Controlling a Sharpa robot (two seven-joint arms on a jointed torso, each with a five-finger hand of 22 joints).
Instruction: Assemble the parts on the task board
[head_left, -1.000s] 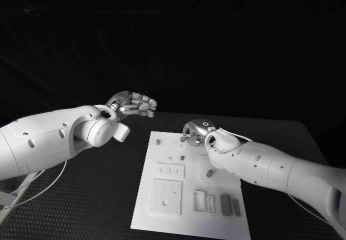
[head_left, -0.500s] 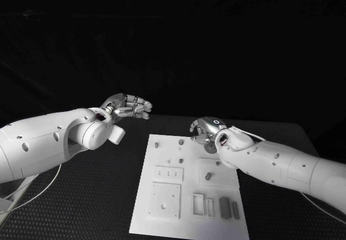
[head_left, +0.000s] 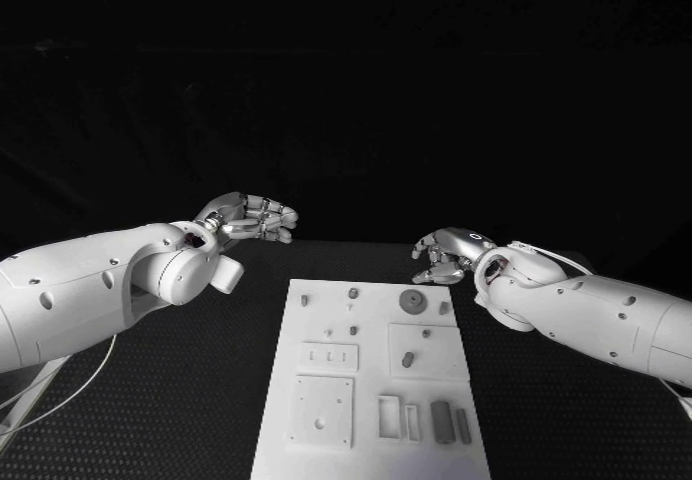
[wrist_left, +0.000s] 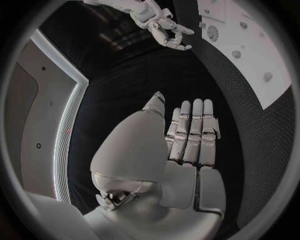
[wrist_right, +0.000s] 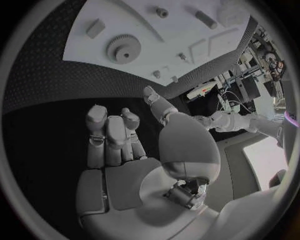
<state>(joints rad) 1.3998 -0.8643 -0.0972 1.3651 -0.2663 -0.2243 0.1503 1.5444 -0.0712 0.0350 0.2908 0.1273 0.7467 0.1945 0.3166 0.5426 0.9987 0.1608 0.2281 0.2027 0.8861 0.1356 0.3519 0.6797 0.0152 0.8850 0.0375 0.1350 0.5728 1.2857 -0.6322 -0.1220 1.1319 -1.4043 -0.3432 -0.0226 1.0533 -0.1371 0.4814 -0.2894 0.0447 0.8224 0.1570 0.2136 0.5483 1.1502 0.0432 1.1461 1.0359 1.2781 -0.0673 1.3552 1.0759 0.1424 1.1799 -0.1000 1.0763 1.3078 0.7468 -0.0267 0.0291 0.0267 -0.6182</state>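
Observation:
The white task board (head_left: 368, 400) lies in the middle of the black table. A grey gear (head_left: 414, 302) sits flat near its far right corner, also seen as the gear (wrist_right: 123, 48) in the right wrist view. Small pegs (head_left: 353, 293) stand near the far edge, and grey bars (head_left: 443, 418) lie at the near right. My right hand (head_left: 447, 255) hovers just beyond the board's far right corner, fingers (wrist_right: 112, 130) curled in, holding nothing. My left hand (head_left: 248, 218) hangs above the table to the far left of the board, fingers (wrist_left: 190, 132) curled and empty.
A raised square plate (head_left: 323, 408) and a slotted block (head_left: 329, 357) sit on the board's left half. Black table (head_left: 577, 400) stretches on both sides of the board. The left wrist view shows my right hand (wrist_left: 164, 27) by the board's edge (wrist_left: 250, 55).
My right hand has drawn back off the board's far right corner, and the gear it covered now lies in plain sight. The left hand has barely shifted. The camera moved a little.

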